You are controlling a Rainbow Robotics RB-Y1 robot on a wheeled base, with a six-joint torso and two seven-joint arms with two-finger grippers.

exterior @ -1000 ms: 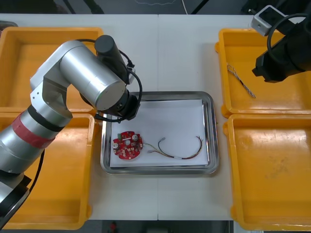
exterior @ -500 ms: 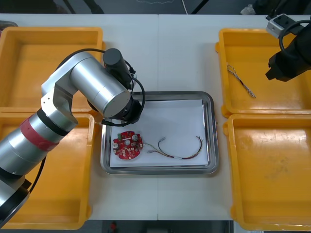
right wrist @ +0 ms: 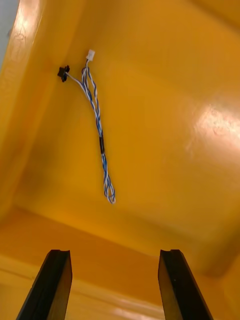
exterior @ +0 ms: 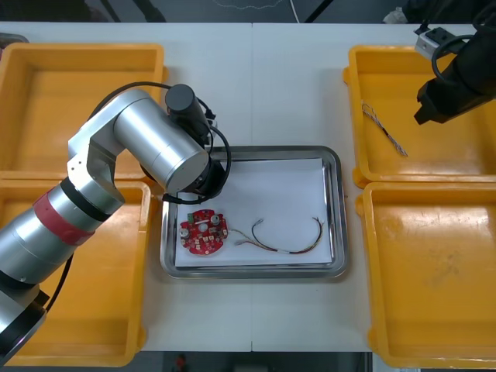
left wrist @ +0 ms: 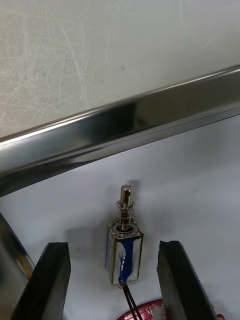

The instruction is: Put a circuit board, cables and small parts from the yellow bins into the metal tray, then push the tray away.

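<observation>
The right gripper (right wrist: 115, 252) is hanging wide open and empty over the far right yellow bin (exterior: 457, 159). In the front view, the twisted blue and white cable (exterior: 385, 130) is lying at about 8 o'clock from it, with its long axis running from 11 to 5 o'clock. The left gripper (left wrist: 112, 244) is standing open astride a small metal part (left wrist: 124, 250) in the metal tray (exterior: 335, 209).

4 yellow bins (exterior: 77, 101) were counted, at 10, 8, 2 and 4 o'clock on the table (exterior: 256, 85). 1 metal tray (exterior: 335, 209) was found between them. 1 round red circuit board (exterior: 204, 232) was seen at 8 o'clock in the tray. 2 cables were counted: 1 red and yellow cable (exterior: 294, 251) at 5 o'clock in the tray, and 1 twisted blue and white cable (exterior: 385, 130) in the 2 o'clock bin. 1 small metal part (left wrist: 123, 247) was seen on the tray's white inside, near the board.
</observation>
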